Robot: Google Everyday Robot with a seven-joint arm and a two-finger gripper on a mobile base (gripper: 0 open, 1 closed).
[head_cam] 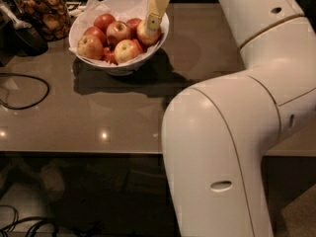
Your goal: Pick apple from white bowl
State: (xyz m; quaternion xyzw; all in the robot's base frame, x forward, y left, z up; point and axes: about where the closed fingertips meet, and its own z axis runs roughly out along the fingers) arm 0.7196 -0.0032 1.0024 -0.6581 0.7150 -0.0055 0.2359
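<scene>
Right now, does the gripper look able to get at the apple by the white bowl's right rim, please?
Probably yes: the gripper hangs directly over that apple in the white bowl, nothing between them, though other apples sit close beside it.

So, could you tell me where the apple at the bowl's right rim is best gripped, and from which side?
Probably across its widest middle, from straight above. The apple sits high in the bowl with its top bare. Another apple crowds its left and the rim is close on its right, so a sideways approach looks blocked. The gripper hangs just over it.
</scene>
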